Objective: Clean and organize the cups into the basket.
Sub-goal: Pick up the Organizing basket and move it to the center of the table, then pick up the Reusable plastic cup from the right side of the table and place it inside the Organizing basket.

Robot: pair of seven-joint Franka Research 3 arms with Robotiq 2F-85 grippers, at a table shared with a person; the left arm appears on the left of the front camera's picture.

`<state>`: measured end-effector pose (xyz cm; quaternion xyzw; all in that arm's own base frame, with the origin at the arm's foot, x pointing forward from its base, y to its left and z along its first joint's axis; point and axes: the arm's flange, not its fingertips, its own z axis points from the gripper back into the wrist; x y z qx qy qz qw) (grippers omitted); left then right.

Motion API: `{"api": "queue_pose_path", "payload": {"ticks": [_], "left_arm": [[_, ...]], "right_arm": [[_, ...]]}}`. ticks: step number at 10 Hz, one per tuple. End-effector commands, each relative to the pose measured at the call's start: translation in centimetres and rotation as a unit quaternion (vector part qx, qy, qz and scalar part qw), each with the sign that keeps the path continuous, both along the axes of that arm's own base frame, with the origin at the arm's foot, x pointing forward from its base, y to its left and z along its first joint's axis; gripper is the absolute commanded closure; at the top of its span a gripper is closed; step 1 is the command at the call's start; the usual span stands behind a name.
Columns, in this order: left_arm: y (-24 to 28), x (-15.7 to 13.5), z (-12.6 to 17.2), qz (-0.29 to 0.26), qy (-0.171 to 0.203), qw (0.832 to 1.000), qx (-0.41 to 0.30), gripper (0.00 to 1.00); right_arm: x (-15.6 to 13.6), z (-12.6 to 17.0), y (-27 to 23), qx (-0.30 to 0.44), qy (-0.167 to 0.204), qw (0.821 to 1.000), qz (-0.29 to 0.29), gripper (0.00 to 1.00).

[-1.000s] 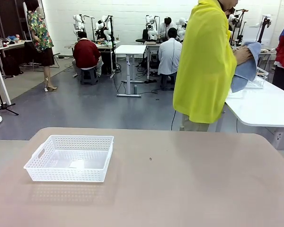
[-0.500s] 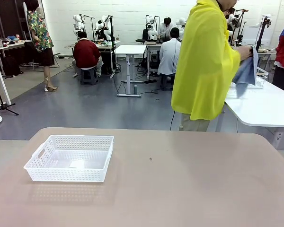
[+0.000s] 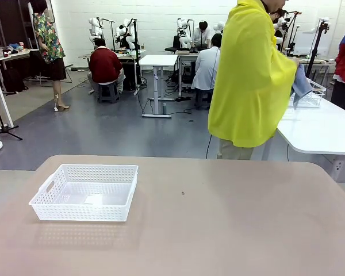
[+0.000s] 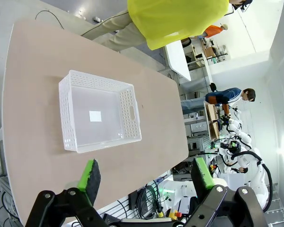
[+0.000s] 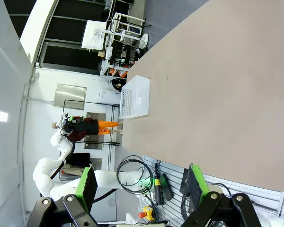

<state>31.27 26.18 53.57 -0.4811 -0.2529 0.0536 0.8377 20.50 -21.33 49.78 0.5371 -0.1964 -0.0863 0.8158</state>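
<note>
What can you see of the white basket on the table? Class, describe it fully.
The basket is shallow, rectangular, seemingly white plastic, with lattice-mesh walls, a thick rim and handle slots. It sits upright on the tan table, toward the robot's left. It is empty apart from a small white square on its floor. Nothing else touches it.

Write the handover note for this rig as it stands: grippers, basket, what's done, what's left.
Left gripper: open, holding nothing, raised above the table, facing mostly level out over the table.
Right gripper: open, holding nothing, raised above the table.
Basket: upright on the robot's left part of the table, no cups in it.
Person: turned away at the far side, blue cloth in hand.
Done: nothing. Left: every cup to go into the basket.
</note>
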Motion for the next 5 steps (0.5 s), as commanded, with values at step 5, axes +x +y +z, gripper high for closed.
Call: {"api": "queue_pose_path", "payload": {"ticks": [5], "left_arm": [[-0.06, 0.05, 0.08, -0.001, -0.004, 1.0, -0.004, 0.0]], "right_arm": [[0.26, -0.01, 0.18, 0.001, 0.0, 1.0, 0.005, 0.0]]}}
